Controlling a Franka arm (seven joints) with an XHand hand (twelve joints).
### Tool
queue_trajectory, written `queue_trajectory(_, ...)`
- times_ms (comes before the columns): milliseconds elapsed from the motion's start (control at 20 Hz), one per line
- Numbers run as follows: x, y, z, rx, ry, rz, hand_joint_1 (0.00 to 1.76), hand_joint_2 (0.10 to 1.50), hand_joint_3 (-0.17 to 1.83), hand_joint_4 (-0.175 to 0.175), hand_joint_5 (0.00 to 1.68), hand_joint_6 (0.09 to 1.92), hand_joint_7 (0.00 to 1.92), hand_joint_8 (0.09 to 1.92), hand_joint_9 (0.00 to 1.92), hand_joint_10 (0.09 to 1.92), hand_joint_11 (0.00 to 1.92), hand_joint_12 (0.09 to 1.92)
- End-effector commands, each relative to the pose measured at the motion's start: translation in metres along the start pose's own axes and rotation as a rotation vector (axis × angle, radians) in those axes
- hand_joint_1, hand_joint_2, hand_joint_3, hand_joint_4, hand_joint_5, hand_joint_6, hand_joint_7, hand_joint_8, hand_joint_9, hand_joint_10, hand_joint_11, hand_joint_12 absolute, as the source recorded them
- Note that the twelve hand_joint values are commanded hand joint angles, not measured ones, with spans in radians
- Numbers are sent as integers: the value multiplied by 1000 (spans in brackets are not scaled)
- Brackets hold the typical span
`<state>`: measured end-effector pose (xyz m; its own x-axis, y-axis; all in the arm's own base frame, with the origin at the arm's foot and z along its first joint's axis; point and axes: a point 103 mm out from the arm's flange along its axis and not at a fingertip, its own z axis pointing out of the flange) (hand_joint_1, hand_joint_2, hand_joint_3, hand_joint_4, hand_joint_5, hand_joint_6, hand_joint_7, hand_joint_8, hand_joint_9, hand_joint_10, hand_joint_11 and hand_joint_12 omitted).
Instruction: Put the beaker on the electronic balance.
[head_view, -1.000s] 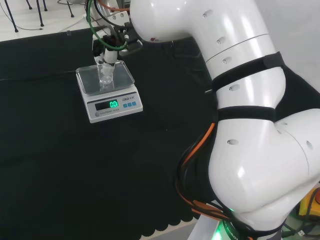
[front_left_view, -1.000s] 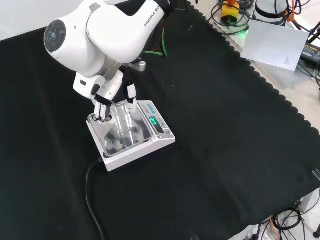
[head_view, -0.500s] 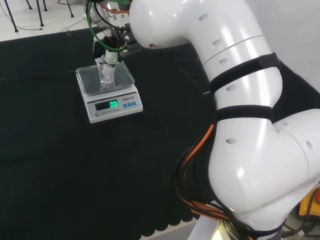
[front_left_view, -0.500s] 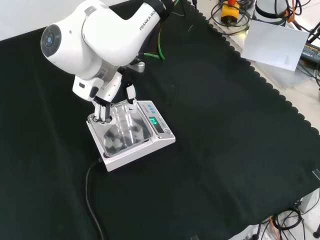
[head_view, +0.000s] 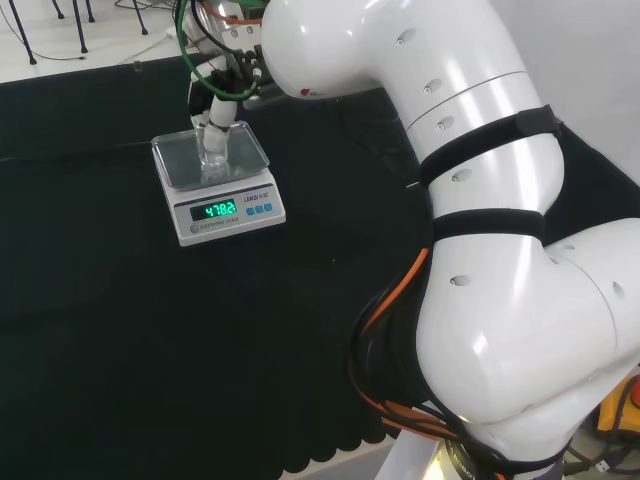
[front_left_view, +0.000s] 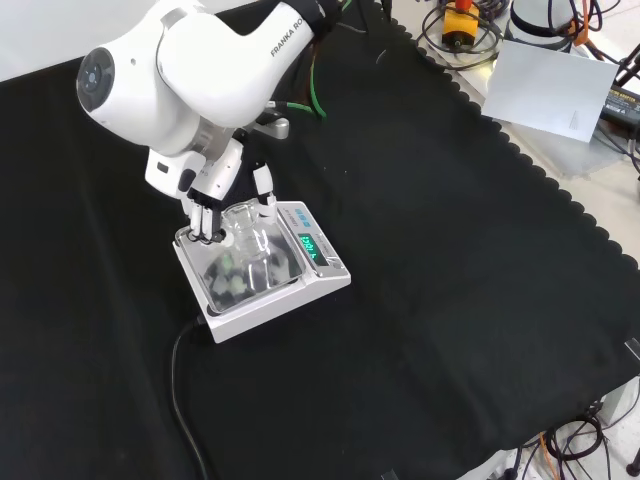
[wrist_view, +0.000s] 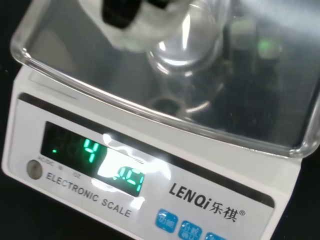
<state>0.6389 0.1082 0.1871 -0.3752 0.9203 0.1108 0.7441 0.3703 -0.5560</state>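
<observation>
The clear beaker (front_left_view: 244, 232) stands upright on the shiny pan of the electronic balance (front_left_view: 262, 272), which sits on the black cloth of the bench (front_left_view: 450, 300). The hand (front_left_view: 213, 192) reaches down over the pan, and its fingers (front_left_view: 207, 222) are curled around the beaker's upper part, the dark-tipped ones on one side and a white one (front_left_view: 265, 199) on the other, so the glass sits between them. Below and in front of the fingers, the balance's green display (head_view: 220, 210) is lit with digits. In the wrist view the beaker's round base (wrist_view: 187, 75) rests on the pan just beside a blurred fingertip (wrist_view: 131, 20).
</observation>
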Motion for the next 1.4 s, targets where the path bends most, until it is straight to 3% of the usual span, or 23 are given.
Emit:
queue_trajectory(50,6,-9,-5,21,2,-36,918,952,-175,-46,214,594,289,876,514,882,638,1336)
queue_trajectory(250,10,-15,-5,75,-37,-50,843,877,-175,21,81,224,95,810,275,928,524,1393)
queue_trajectory(350,11,-18,-4,91,-45,-52,822,852,-175,36,62,126,34,785,192,942,466,1412)
queue_trajectory(450,12,-24,-4,84,-54,-56,803,835,-175,54,23,87,8,631,81,948,352,1444)
queue_trajectory(500,13,-28,-6,71,-57,-62,793,822,-169,66,11,87,3,469,42,873,259,1462)
queue_trajectory(600,15,-39,-13,42,-79,-64,779,798,-158,96,2,87,0,144,9,454,79,1439)
queue_trajectory(700,19,-54,-24,-4,-118,-59,770,781,-144,116,0,87,0,87,1,128,18,1300)
queue_trajectory(800,21,-78,-42,-97,-148,-57,755,784,-122,113,0,87,0,87,0,87,3,1149)
queue_trajectory(850,21,-94,-55,-164,-153,-51,745,800,-109,100,0,87,24,87,34,96,1,1095)
queue_trajectory(900,19,-111,-68,-228,-158,-39,741,822,-100,85,1,87,68,97,65,281,0,1114)
queue_trajectory(950,17,-129,-82,-298,-163,-23,743,844,-96,65,51,87,119,204,102,503,0,1181)
queue_trajectory(1050,9,-163,-105,-409,-163,10,765,903,-97,10,342,113,364,541,343,775,20,1389)
queue_trajectory(1150,-2,-196,-123,-491,-153,60,791,971,-130,-36,600,403,704,716,678,816,214,1438)
queue_trajectory(1250,-16,-227,-134,-555,-137,122,824,1058,-163,-88,794,682,991,771,976,818,509,1369)
queue_trajectory(1300,-24,-242,-135,-580,-133,159,897,1105,-152,-4,880,823,1126,778,1118,813,681,1316)
queue_trajectory(1350,-31,-256,-134,-604,-134,205,958,1144,-159,56,934,917,1235,768,1233,796,828,1260)
queue_trajectory(1400,-39,-268,-130,-626,-130,244,1002,1166,-166,76,967,967,1323,756,1322,782,953,1203)
